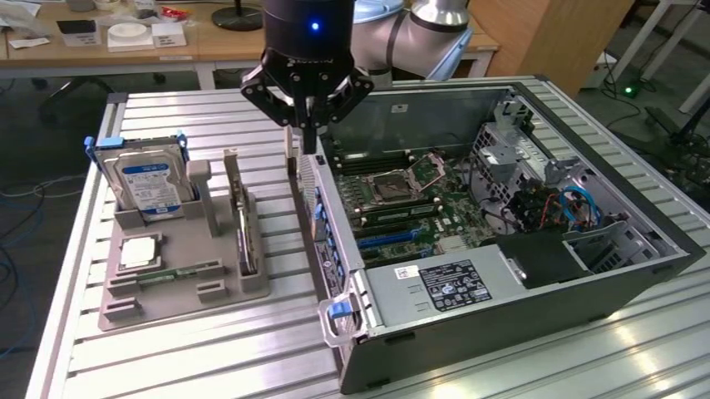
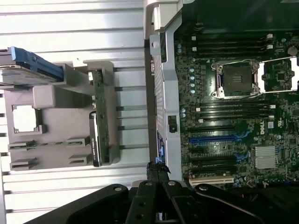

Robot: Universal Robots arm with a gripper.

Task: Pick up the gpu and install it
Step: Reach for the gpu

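Note:
The gpu [image 1: 242,223] stands on edge in a slot of the grey holder [image 1: 205,249], its silver bracket at the far end. In the wrist view the gpu [image 2: 96,116] runs as a thin green and dark strip along the holder's side nearest the case. My gripper [image 1: 302,131] hangs above the case's near side wall, between the holder and the open computer case [image 1: 621,274], higher than the card and apart from it. Its fingertips [image 2: 157,168] meet, so it is shut with nothing between them.
The holder also carries a silver hard drive [image 1: 150,179] with a blue-white label, a square processor chip [image 1: 139,249] and a narrow green memory stick [image 1: 178,273]. Inside the case lie the motherboard's blue expansion slots [image 1: 388,237] and an open processor socket [image 1: 405,176].

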